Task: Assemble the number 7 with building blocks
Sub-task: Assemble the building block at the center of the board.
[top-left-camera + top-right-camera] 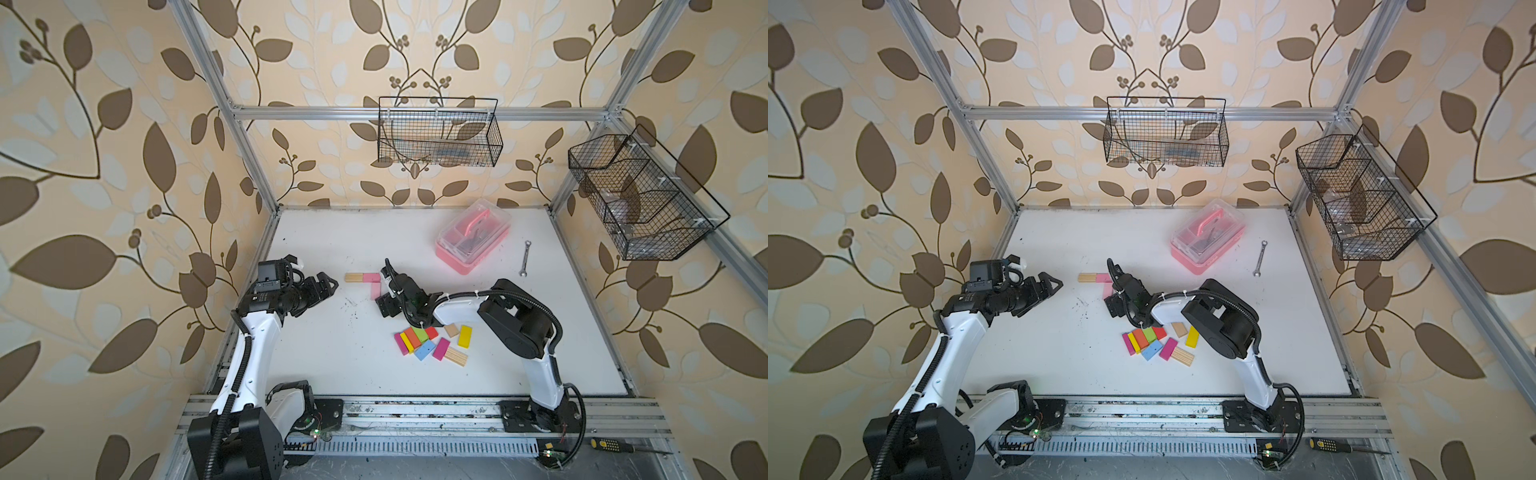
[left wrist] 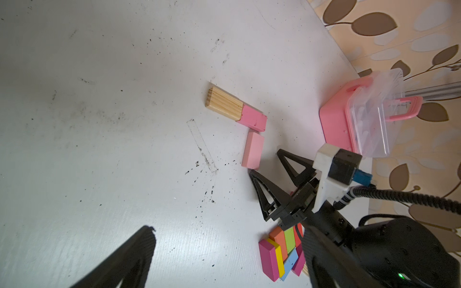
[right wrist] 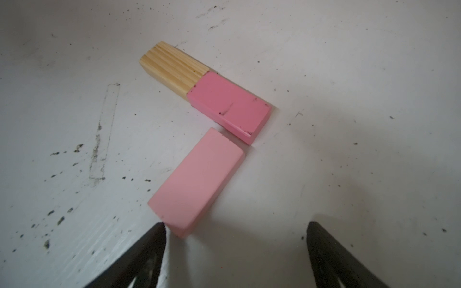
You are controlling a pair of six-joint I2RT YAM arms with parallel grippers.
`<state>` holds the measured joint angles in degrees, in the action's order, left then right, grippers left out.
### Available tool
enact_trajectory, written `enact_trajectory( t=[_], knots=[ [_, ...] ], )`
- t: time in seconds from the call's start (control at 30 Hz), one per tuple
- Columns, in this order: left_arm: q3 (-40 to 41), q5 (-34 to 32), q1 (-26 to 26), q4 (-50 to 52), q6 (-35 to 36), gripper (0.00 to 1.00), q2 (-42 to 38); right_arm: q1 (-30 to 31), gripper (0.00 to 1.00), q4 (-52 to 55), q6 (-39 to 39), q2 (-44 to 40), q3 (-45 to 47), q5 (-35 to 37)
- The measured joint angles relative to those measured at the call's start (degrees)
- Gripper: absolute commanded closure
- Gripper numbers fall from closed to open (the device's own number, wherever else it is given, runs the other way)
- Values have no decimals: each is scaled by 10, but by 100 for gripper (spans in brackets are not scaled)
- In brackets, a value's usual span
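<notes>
Nearest, well short of the pale pink block [image 3: 197, 179], the loose building blocks [image 1: 428, 343] lie bunched on the counter [image 1: 332, 365]. The right claw [image 3: 235, 224] stands wide open and empty, one fingertip at that block's near corner. Well off to the block's side, the left claw [image 1: 330, 281] hangs open, holding nothing. At the block's far end, a darker pink block [image 3: 229, 109] and a plain wood block [image 3: 174, 67] lie end to end, touching. Beyond it sit a pink clear-lidded box [image 1: 473, 237] and a spanner [image 1: 525, 257].

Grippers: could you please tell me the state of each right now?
Left gripper: open, empty.
Right gripper: open, empty, beside the pale pink rectangular wooden block.
</notes>
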<state>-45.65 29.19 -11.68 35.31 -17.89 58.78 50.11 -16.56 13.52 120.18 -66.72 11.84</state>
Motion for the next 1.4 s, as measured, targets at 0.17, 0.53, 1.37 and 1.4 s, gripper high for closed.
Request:
enact_trajectory(
  t=[0.17,0.53,1.37,1.4],
  knots=[
    [0,5,0,0,0,5,0,-3,14,0,2,0,0,0],
    [0,5,0,-1,0,5,3,-8,14,0,4,0,0,0],
    [0,6,0,-4,0,5,3,-50,9,15,116,-60,43,-85],
    [0,6,0,-4,0,4,3,-62,9,25,137,-76,49,-98]
  ],
)
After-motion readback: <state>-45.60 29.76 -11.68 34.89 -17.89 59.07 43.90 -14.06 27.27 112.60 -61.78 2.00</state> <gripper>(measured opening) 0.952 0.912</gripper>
